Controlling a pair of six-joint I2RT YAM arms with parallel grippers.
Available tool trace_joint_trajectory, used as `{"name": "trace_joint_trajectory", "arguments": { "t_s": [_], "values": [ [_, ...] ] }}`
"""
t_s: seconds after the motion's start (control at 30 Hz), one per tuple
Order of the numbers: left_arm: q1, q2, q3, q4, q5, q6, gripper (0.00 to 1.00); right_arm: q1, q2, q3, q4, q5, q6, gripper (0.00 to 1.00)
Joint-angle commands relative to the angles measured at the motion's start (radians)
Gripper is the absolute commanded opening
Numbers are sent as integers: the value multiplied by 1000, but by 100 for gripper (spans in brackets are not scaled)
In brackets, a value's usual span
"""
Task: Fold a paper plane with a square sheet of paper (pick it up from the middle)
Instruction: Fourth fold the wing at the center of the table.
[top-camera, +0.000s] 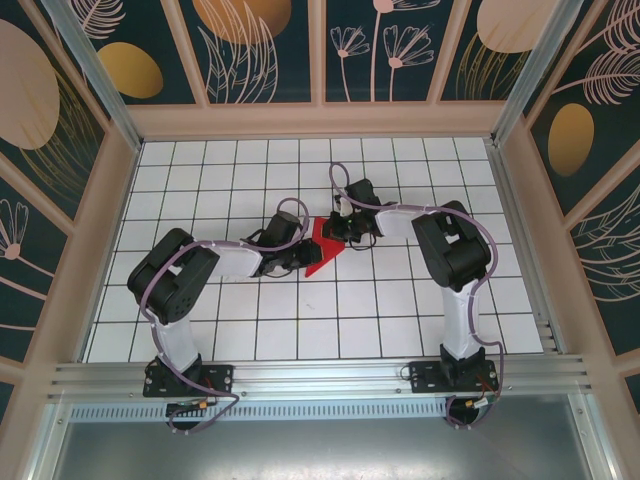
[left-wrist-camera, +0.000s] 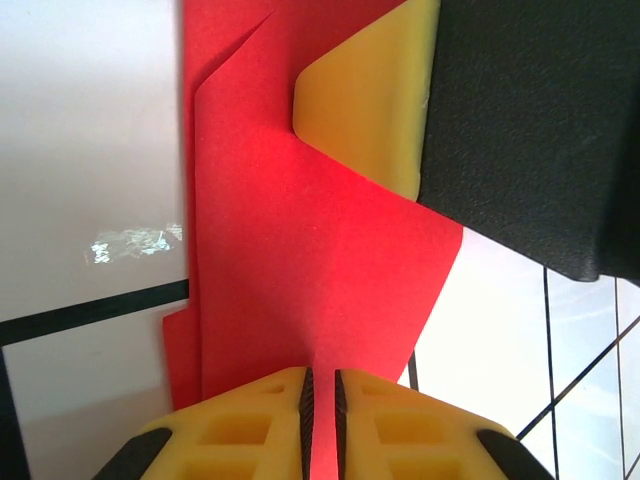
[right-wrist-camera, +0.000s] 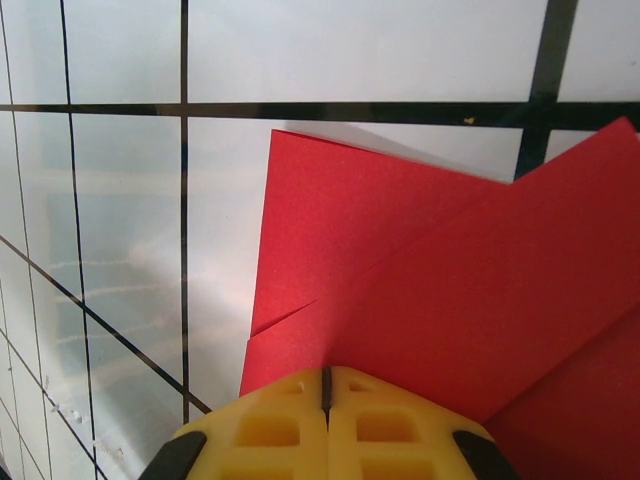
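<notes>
Over the tiled table, left fingers and right fingers clamp the paper.

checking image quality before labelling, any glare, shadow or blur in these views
Left wrist: a bright glare patch on the glossy white tiled table beside the folded bright red paper sheet. Right wrist: a thin shadow along the paper's top edge, hazy reflections on tiles. Top external: even light, sharp.

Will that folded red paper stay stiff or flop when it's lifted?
Probably floppy: the red paper looks thin, though its overlapping folded layers may stiffen it slightly. Likely very light, so a push might slide it over the glossy tiled table.
</notes>
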Motion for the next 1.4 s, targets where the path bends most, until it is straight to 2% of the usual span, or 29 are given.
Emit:
{"name": "trace_joint_trajectory", "arguments": {
  "t_s": [0.0, 0.5, 1.37],
  "values": [
    [3, 12, -2, -79, 7, 26, 18, 2, 107, -35, -93, 120, -25, 1],
    [-24, -25, -108, -48, 39, -4, 10, 2, 124, -28, -106, 126, -22, 0],
    [-83, -97, -208, -93, -13, -35, 6, -3, 148, -15, -120, 139, -8, 0]
  ]
}}
